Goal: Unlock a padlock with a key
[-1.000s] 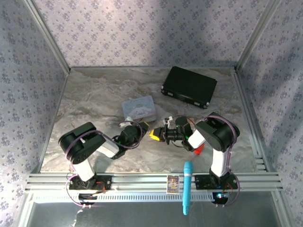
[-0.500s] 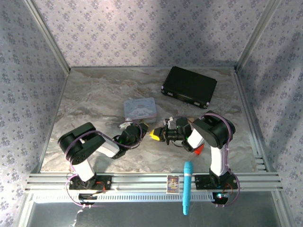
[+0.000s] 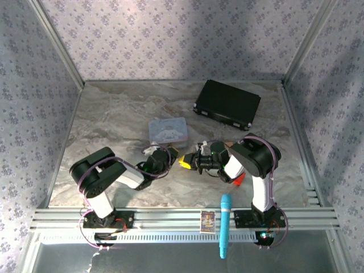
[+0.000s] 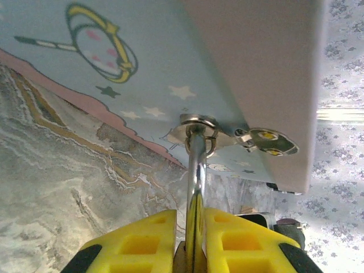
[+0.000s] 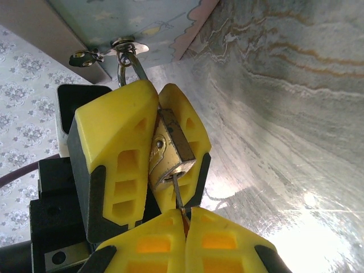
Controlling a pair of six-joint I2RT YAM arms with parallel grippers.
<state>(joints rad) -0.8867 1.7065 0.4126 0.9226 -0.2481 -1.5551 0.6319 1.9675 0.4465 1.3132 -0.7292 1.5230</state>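
Expect the padlock (image 5: 169, 149) to handle as a small, hard, rigid lump of metal: light, smooth-faced and prone to twist in a pinch under turning force from the key (image 5: 177, 196). Best gripped across the flat brass faces, low on the body, leaving the keyway end and the shackle (image 4: 195, 170) free. Expect the key to be thinner and more delicate, liable to bend or slip if turned off-axis; take it by the bow, in line with the keyway. Find the padlock just beside the pale blue tin (image 4: 142, 74), toward the middle of the marbled table (image 4: 51, 176), with the shackle threaded through the ring of the tin's hasp (image 4: 199, 128). Note the left gripper (image 4: 190, 219) clenched on the brass body, a yellow finger on either face. Note the right gripper (image 5: 183, 219) pinched on the key, with the blade tip at or just inside the bottom of the lock; cannot tell how deep. Looks brass-gold and boxy, dull in sheen, with a thin silvery shackle not visibly sprung, so probably not yet unlocked.
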